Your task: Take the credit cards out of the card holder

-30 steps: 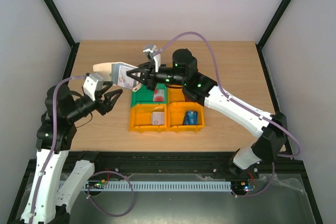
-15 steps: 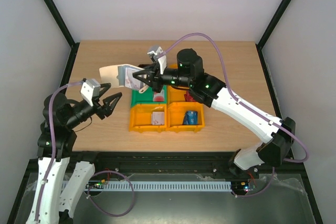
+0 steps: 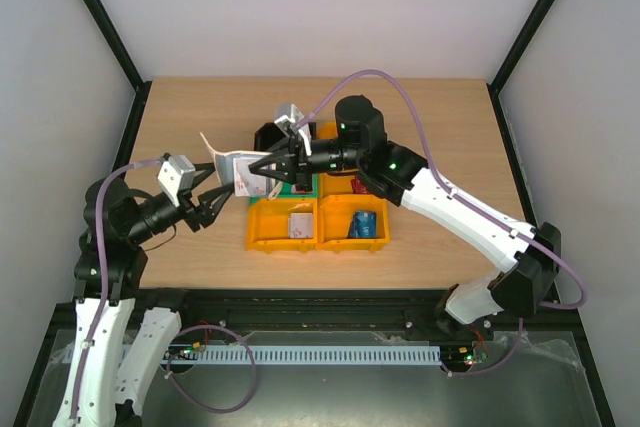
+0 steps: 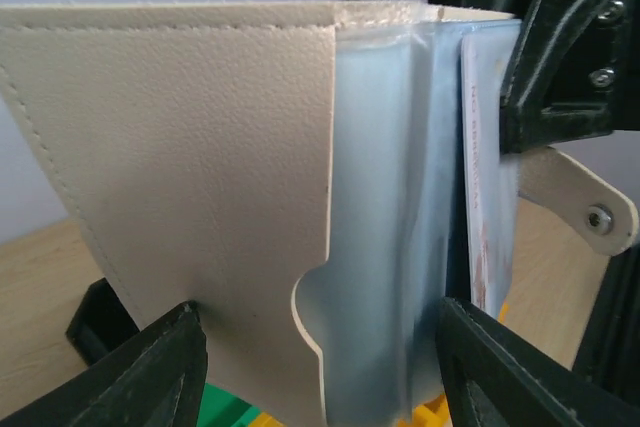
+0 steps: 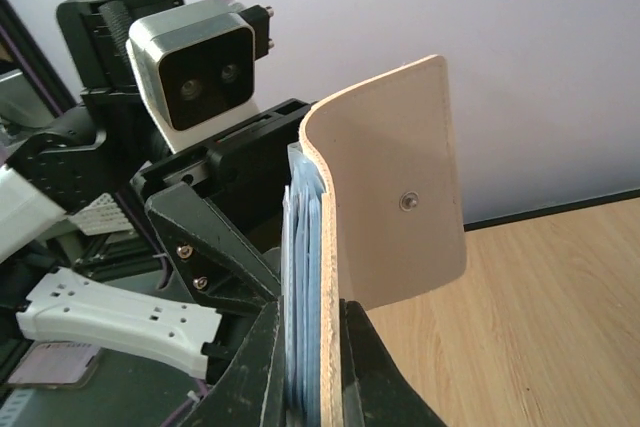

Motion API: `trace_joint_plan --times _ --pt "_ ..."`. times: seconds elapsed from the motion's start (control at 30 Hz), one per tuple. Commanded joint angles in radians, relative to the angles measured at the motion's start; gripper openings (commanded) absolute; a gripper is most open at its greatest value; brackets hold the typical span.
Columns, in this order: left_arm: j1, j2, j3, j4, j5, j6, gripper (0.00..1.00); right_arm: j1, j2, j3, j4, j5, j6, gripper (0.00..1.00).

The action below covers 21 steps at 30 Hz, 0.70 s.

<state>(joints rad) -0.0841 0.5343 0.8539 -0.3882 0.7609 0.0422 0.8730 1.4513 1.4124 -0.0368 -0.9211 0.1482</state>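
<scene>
Card holder of pale leather (image 4: 200, 197) sits clamped in your right gripper (image 3: 252, 169); your part-open left gripper (image 3: 213, 197) should next pinch its white-pink plastic card (image 4: 488, 237).

The wooden table (image 3: 440, 107) carries clustered orange bins (image 3: 318, 243), a green bin (image 3: 284, 191) and a black bin (image 3: 265, 135).

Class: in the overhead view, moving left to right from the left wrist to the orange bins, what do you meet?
In order: left wrist camera, card holder, white-pink card in one orange bin, blue packet in the next orange bin.
</scene>
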Motion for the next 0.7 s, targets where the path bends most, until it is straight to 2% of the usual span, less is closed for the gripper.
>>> trace_joint_plan --times 0.0,0.13,0.37,0.47,0.57,0.67 --pt "-0.001 -0.009 -0.008 0.056 0.263 -0.007 0.65 0.037 -0.006 0.005 0.083 -0.075 -0.018 0.02" --pt "-0.010 -0.004 -0.015 0.043 0.333 -0.004 0.66 0.046 -0.007 0.008 0.082 -0.042 -0.044 0.02" --pt "-0.014 0.009 0.034 -0.121 0.459 0.136 0.73 0.045 -0.010 0.052 -0.037 0.018 -0.148 0.02" --pt "-0.014 0.014 0.052 -0.174 0.470 0.191 0.73 0.045 -0.022 0.059 -0.074 0.038 -0.186 0.02" --pt "-0.014 0.013 0.042 -0.139 0.451 0.154 0.66 0.044 -0.030 0.061 -0.075 0.033 -0.187 0.01" --pt "-0.015 0.008 0.009 0.016 0.426 -0.013 0.56 0.047 -0.022 0.045 -0.021 -0.031 -0.145 0.02"
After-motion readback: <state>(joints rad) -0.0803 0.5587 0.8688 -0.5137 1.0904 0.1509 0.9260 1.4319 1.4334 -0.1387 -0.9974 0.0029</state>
